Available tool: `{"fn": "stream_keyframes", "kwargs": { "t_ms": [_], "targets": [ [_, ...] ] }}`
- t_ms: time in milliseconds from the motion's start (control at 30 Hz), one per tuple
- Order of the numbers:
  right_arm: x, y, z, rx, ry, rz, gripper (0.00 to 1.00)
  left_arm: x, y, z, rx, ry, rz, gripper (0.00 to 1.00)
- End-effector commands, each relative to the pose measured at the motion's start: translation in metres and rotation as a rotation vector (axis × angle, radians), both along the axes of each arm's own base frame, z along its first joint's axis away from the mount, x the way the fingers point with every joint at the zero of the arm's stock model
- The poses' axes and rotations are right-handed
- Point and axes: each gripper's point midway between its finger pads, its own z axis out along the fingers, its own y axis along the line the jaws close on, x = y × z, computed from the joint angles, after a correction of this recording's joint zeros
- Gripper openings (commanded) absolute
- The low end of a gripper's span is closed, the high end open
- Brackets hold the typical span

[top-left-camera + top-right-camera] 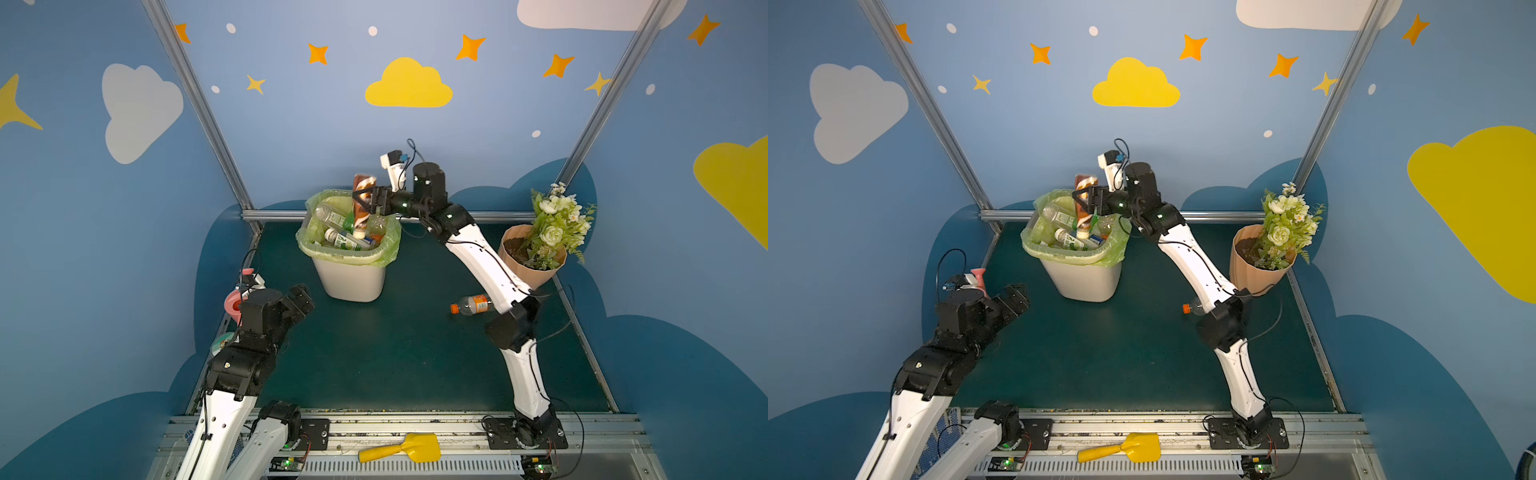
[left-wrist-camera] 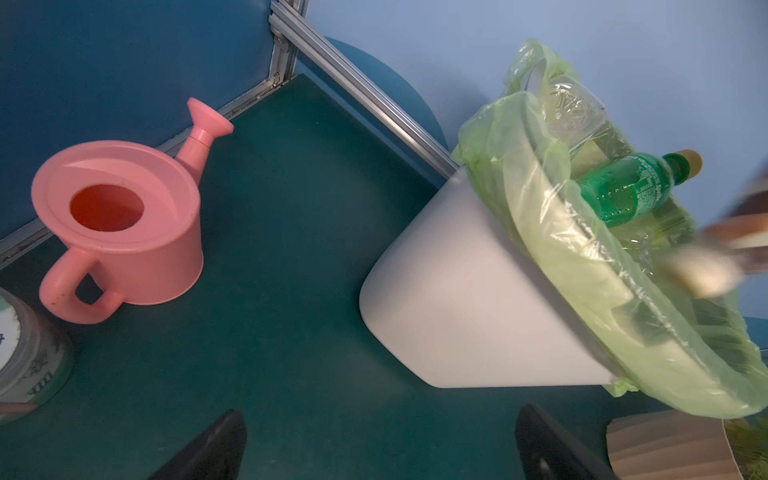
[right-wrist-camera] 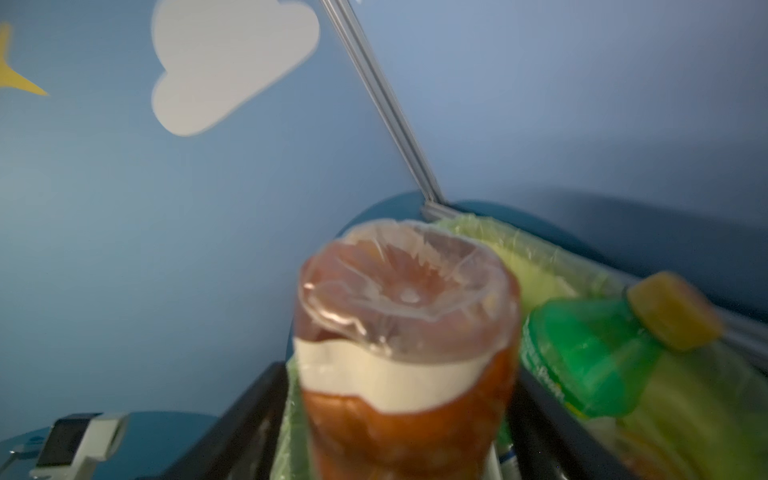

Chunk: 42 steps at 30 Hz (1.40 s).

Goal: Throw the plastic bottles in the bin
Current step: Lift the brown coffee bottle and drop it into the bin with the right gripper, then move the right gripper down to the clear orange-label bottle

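Holds left hand (image 1: pixel 302 300) wide and empty at the near left. Leaves an orange-capped bottle (image 1: pixel 473 305) lying on the surface (image 1: pixel 374 353), midway. Farthest, keeps right hand (image 1: pixel 360 200) closed on a brown bottle (image 1: pixel 360 220), cap-down over the heaped bin (image 1: pixel 353 278): risks glancing off piled bottles (image 1: pixel 340 239) and tumbling outside.

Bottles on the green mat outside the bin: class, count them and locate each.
1. An orange-capped bottle lies on its side beside the right arm. A brown bottle is over the bin, between the right gripper's jaws. More may be hidden.
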Motion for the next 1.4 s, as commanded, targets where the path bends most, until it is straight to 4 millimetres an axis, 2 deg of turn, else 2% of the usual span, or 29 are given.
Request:
{"fn": "stream_keyframes", "kwargs": {
  "t_ms": [0, 100, 167, 200, 300, 367, 433, 500, 600, 700, 867, 1033, 1167, 1367],
  "targets": [
    [-0.017, -0.039, 0.021, -0.123, -0.034, -0.038, 0.92, -0.004, 0.000, 0.009, 0.003, -0.019, -0.012, 1.00],
    [-0.023, -0.079, 0.063, -0.117, -0.146, -0.155, 0.94, -0.005, 0.001, 0.021, 0.011, -0.047, -0.016, 1.00],
    [-0.030, -0.106, 0.081, -0.094, -0.198, -0.215, 0.94, -0.006, 0.000, 0.026, 0.018, -0.060, -0.025, 1.00],
    [-0.035, -0.120, 0.086, -0.093, -0.221, -0.242, 0.94, -0.006, 0.000, 0.029, 0.021, -0.068, -0.028, 1.00],
    [-0.044, -0.167, 0.077, -0.145, -0.226, -0.364, 0.94, -0.006, -0.002, 0.037, 0.028, -0.106, -0.035, 1.00],
    [-0.047, -0.201, 0.057, -0.165, -0.162, -0.439, 0.94, -0.006, -0.005, 0.040, 0.029, -0.131, -0.046, 1.00],
    [-0.050, -0.235, 0.029, -0.173, -0.070, -0.518, 0.94, -0.004, -0.009, 0.043, 0.034, -0.156, -0.056, 1.00],
    [-0.056, -0.274, -0.007, -0.185, 0.031, -0.620, 0.94, -0.003, -0.014, 0.042, 0.045, -0.168, -0.067, 1.00],
    [-0.068, -0.322, -0.063, -0.184, 0.191, -0.755, 0.94, 0.000, -0.022, 0.042, 0.070, -0.179, -0.087, 1.00],
    [-0.085, -0.353, -0.111, -0.188, 0.316, -0.852, 0.94, 0.003, -0.032, 0.046, 0.093, -0.202, -0.115, 1.00],
    [-0.108, -0.392, -0.169, -0.183, 0.495, -0.994, 0.94, 0.007, -0.047, 0.050, 0.121, -0.221, -0.168, 1.00],
    [-0.120, -0.415, -0.218, -0.159, 0.637, -1.076, 0.94, 0.011, -0.064, 0.046, 0.152, -0.224, -0.219, 1.00],
    [-0.118, -0.416, -0.248, -0.157, 0.738, -1.067, 0.94, 0.013, -0.077, 0.042, 0.183, -0.221, -0.254, 1.00],
    [-0.105, -0.401, -0.274, -0.164, 0.825, -0.989, 0.94, 0.015, -0.091, 0.038, 0.224, -0.215, -0.286, 1.00]
  ]
}}
